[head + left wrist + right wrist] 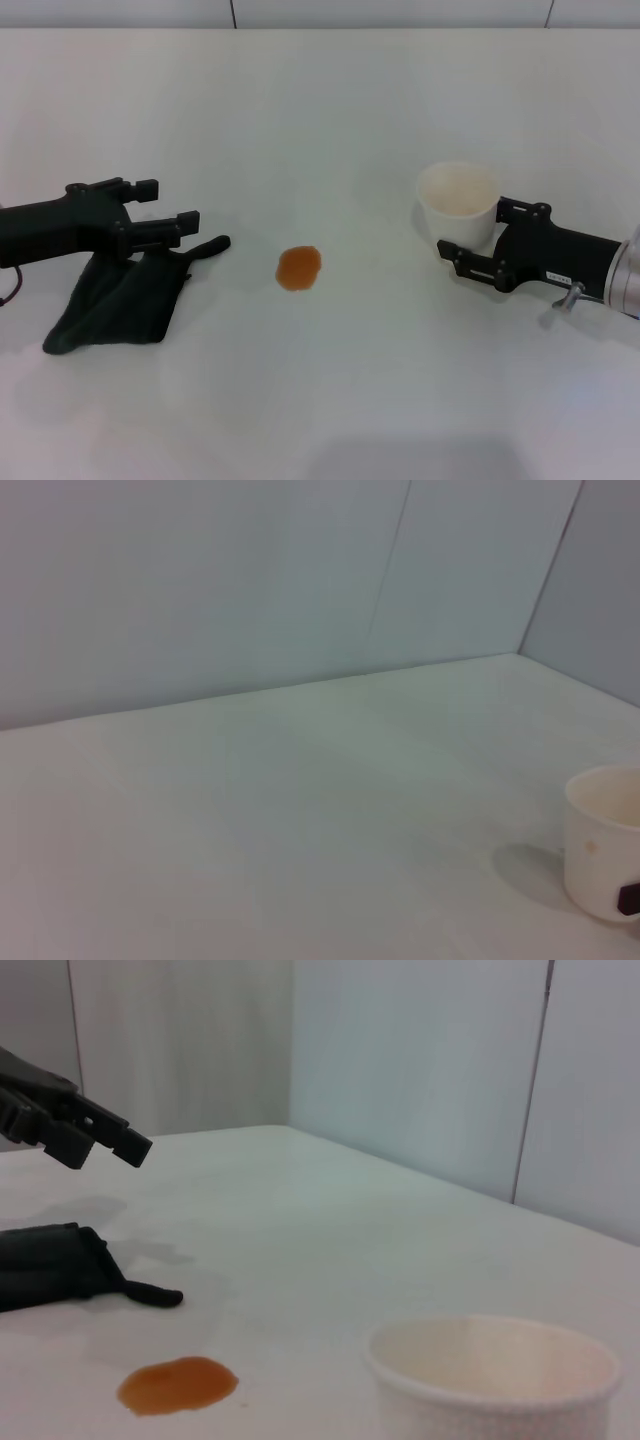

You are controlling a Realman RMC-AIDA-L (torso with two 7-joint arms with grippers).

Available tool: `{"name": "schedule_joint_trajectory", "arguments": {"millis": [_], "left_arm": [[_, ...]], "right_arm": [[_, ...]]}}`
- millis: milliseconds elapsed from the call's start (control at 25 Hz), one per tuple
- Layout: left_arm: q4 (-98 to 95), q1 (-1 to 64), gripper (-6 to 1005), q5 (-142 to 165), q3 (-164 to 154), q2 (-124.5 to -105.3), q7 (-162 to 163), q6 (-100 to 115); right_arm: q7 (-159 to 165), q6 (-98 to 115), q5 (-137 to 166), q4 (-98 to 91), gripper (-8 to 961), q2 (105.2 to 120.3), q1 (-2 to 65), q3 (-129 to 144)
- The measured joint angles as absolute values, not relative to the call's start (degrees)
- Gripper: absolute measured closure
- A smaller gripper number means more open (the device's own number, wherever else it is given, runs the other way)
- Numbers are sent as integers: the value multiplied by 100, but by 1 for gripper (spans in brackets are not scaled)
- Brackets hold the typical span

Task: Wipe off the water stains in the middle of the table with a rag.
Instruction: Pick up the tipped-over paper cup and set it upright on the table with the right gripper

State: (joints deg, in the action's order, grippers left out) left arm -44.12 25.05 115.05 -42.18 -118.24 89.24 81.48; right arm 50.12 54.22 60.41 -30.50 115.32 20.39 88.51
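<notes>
The water stain (299, 268), a small orange-brown blot, lies in the middle of the white table (330, 110); it also shows in the right wrist view (178, 1384). The dark rag (118, 300) lies flat at the left, its thin pointed corner toward the stain, and shows in the right wrist view too (50, 1265). My left gripper (170, 203) is open and empty, hovering just above the rag's far edge; the right wrist view shows it raised off the cloth (105, 1140). My right gripper (473, 228) is closed on the white paper cup at the right, one finger on each side of its base.
The white paper cup (458, 200) stands upright and empty at the right, also seen in the left wrist view (605, 840) and the right wrist view (495, 1375). Pale wall panels (250, 580) rise behind the table's far edge.
</notes>
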Motion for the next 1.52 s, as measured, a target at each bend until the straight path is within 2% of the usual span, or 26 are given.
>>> {"name": "schedule_joint_trajectory", "arguments": {"millis": [400, 920, 1280, 1520], "left_arm": [[-4412, 2517, 137, 11505, -4218, -11812, 8932, 8148], [-4412, 2540, 139, 11505, -4218, -11827, 8947, 8140], [-4412, 2540, 140, 11505, -4218, -11806, 9006, 8138], [-4412, 2540, 141, 11505, -4218, -11804, 9009, 8106]], "right_arm": [[5133, 5441, 6028, -3097, 309, 11519, 2018, 8817], [5283, 5396, 6048, -3111, 94, 11499, 2059, 8822], [5794, 5407, 6574, -3366, 94, 11455, 1988, 8801], [6416, 5414, 7389, -4038, 93, 11444, 1653, 8551]]}}
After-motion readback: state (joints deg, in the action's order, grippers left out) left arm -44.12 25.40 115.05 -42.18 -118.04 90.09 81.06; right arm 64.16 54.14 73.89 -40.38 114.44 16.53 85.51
